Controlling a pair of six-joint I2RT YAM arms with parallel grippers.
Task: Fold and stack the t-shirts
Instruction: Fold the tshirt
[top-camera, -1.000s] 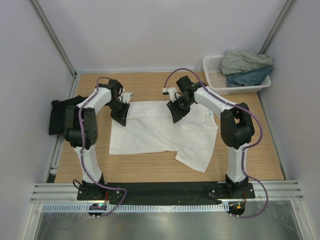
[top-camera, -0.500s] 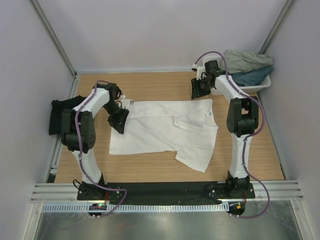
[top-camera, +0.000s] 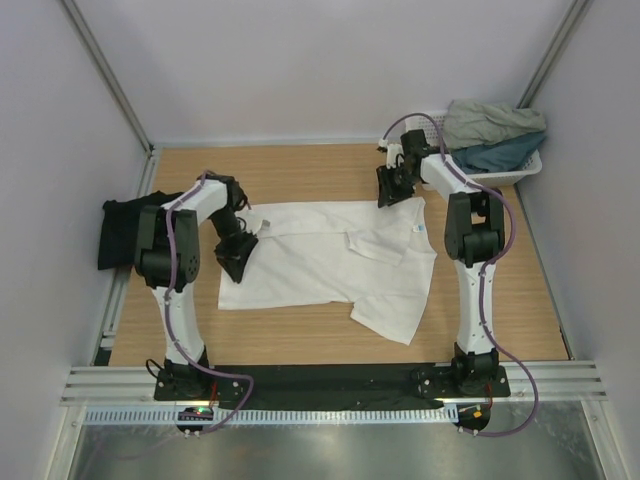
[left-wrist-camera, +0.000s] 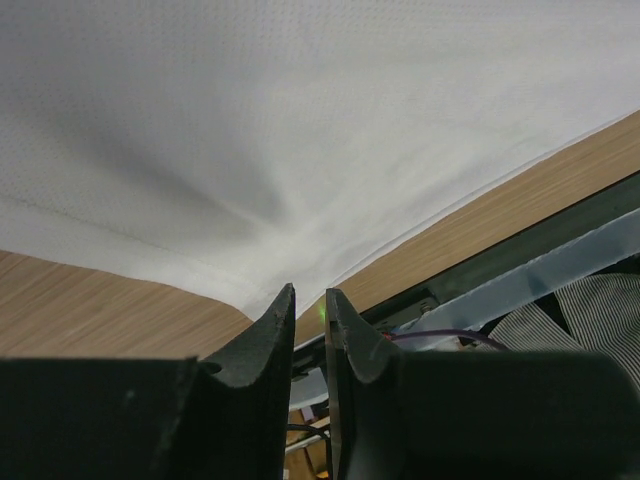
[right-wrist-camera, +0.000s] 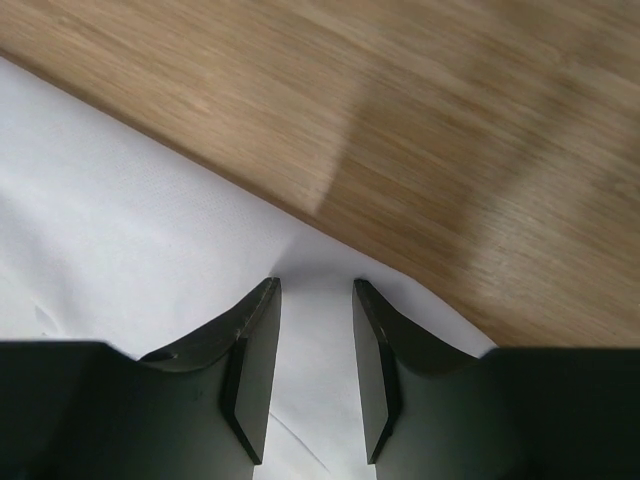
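A plain white soft cloth short-sleeved t-shirt (top-camera: 320, 262) lies spread flat in the middle of the light wooden table (top-camera: 300, 170), with one sleeve reaching toward the near edge and a small blue neck label (top-camera: 418, 228) showing near its right side. The left gripper (top-camera: 237, 257) sits low at the left edge of the white t-shirt. In its wrist view the two black fingers (left-wrist-camera: 262, 345) are drawn nearly together, with the hem between their tips and soft creases fanning out from that spot, so it appears to pinch the cloth. The right gripper (top-camera: 391, 189) is at the shirt's far right corner. Its fingers (right-wrist-camera: 252, 350) stand a moderate gap apart, with white cloth showing between them right where the edge meets bare wood. A folded black cloth t-shirt (top-camera: 118, 232) rests at the table's left edge, well apart from the white one. In the far right corner a white plastic lattice basket (top-camera: 430, 150) holds a crumpled grey-green t-shirt (top-camera: 485, 120) on top of a teal t-shirt (top-camera: 500, 156).
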